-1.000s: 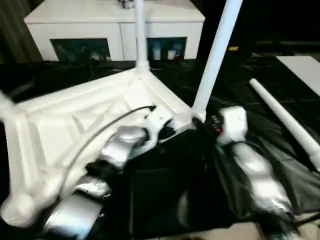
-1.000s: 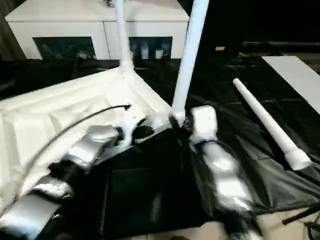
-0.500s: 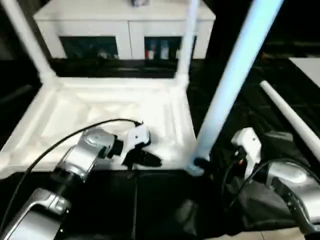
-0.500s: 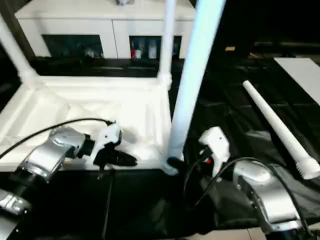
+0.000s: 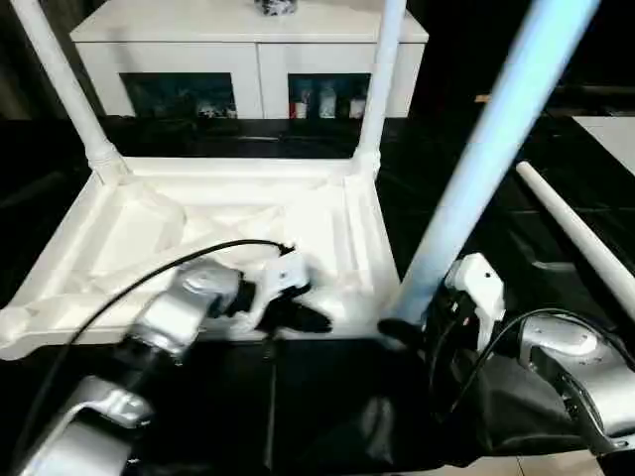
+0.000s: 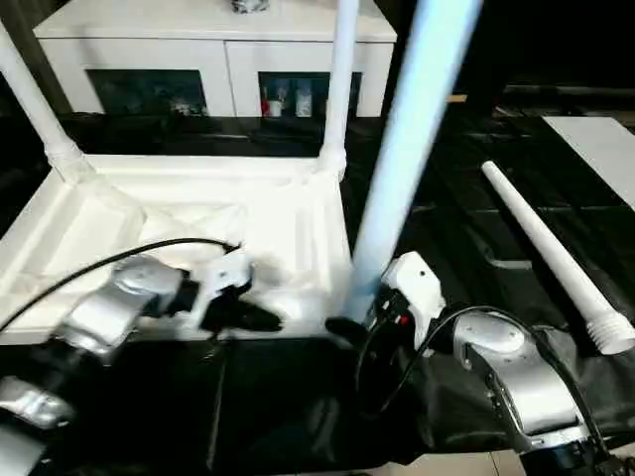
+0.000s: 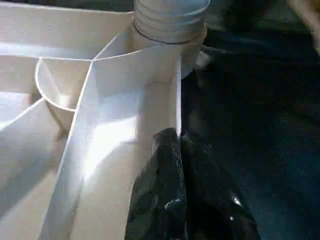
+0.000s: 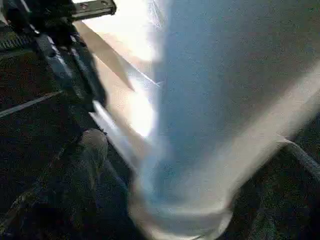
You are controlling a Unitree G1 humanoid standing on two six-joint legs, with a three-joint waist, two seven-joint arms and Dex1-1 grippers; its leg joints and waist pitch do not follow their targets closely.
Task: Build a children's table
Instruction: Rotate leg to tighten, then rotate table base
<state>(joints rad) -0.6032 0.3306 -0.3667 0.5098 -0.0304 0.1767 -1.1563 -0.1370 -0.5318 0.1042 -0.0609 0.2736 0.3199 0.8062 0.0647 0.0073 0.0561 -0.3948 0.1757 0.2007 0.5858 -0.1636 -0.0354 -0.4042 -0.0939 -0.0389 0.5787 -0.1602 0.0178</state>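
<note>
The white tabletop (image 5: 208, 223) lies upside down on a black sheet, ribs up. Three white legs stand in its corner sockets: far left (image 5: 64, 89), far right (image 5: 382, 79) and near right (image 5: 486, 169). A fourth leg (image 5: 575, 248) lies loose on the sheet to the right. My left gripper (image 5: 316, 319) is at the near rim, and in the left wrist view its fingers (image 7: 165, 165) are shut on the thin rim wall just below the near right socket. My right gripper (image 6: 342, 325) sits at the base of the near right leg (image 8: 210, 100), wide open.
A white cabinet (image 5: 248, 59) with dark glass doors stands behind the tabletop. The black sheet (image 5: 466, 198) covers the floor around it. A white board (image 5: 615, 134) lies at the far right. My left arm's black cable (image 5: 149, 273) arcs over the tabletop.
The tabletop has swung round from skewed to square with me, bringing the far left leg into view. Both grippers stayed at its near right corner. In the last half second little moved.
</note>
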